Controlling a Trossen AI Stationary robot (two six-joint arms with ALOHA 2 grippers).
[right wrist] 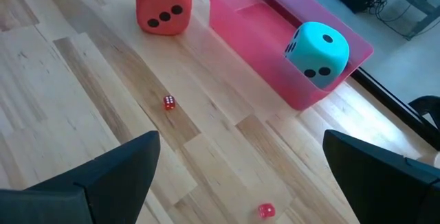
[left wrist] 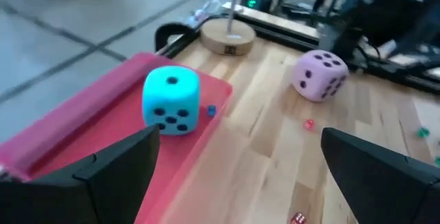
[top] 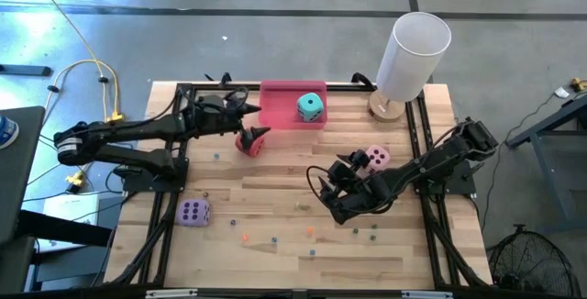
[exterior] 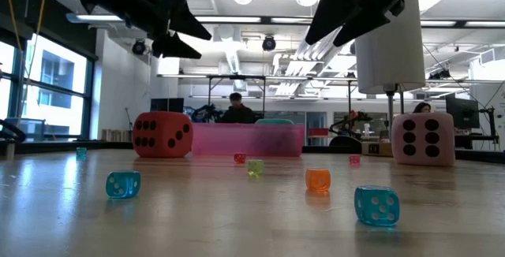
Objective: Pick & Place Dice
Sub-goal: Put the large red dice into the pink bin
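Small dice [exterior: 375,206]: loose over the middle and near half of your table [top: 275,267], none collected.
Purple die [top: 193,213]: near-left corner, untouched.
Right gripper [top: 332,187]: wide, empty, beside the pink die [top: 376,158], likely your next pick.
Left gripper [top: 253,109]: wide, empty, at the tray's [top: 275,93] left end, above the red die [top: 251,141] on the boards.
Teal die [top: 310,107]: in the tray, far edge; placed.
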